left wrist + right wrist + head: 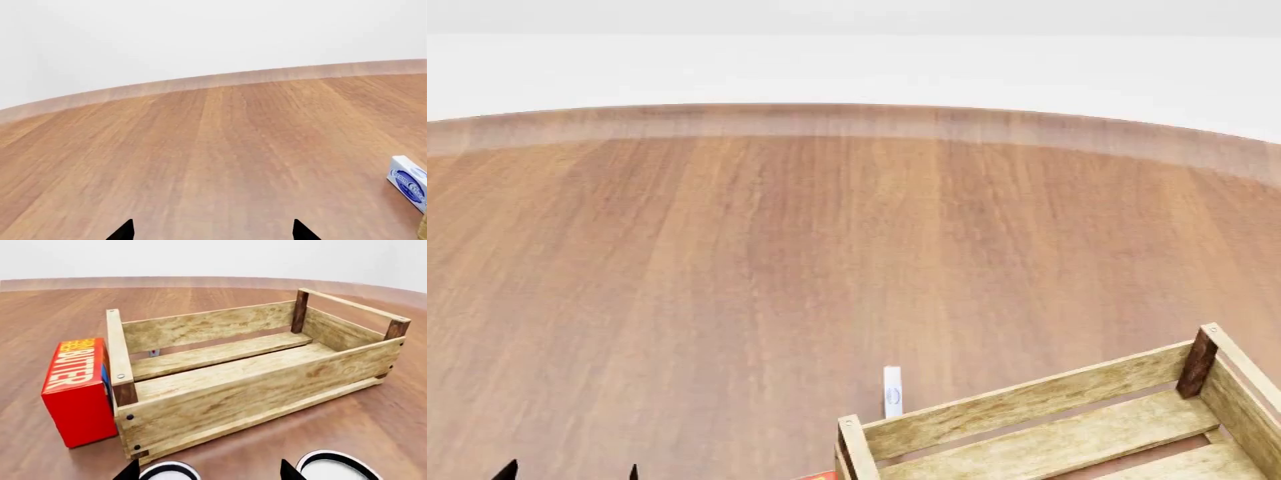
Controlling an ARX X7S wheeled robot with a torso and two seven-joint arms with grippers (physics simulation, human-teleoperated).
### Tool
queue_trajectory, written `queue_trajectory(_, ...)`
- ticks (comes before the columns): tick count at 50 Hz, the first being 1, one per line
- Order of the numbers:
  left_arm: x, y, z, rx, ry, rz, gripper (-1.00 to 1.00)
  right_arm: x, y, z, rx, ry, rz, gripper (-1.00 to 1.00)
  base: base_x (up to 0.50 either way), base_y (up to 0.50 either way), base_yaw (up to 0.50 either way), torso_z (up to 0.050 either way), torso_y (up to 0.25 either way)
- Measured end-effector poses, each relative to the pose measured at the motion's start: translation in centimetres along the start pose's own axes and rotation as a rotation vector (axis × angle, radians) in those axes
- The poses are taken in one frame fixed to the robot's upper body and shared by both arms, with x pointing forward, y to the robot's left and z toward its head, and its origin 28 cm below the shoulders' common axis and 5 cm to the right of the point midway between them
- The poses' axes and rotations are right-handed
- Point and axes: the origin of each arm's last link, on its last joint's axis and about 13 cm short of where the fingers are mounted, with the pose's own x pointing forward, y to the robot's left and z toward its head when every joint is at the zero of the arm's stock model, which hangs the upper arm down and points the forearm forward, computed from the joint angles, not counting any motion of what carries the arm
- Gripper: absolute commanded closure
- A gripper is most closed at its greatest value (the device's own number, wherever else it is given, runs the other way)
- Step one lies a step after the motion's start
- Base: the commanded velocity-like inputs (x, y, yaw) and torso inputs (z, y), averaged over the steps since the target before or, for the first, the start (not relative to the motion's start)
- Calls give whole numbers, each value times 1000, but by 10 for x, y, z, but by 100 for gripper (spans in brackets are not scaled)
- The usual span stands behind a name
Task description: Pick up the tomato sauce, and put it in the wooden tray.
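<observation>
wooden tray (253, 390), long axis running diagonally, open side up

The crate (253, 385) is pale grainy wood with dark brown posts; the butter box (79, 390) red with yellow lettering; the table (761, 270) reddish-brown.
</observation>
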Motion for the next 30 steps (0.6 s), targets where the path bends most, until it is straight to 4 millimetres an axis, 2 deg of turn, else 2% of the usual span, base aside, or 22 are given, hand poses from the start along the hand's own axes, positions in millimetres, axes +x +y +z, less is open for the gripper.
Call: queue_trajectory(30,-1,0,0,2,-1,1,-100,-2,3,-7,-29,20,31,-100,0,0,0,0,0)
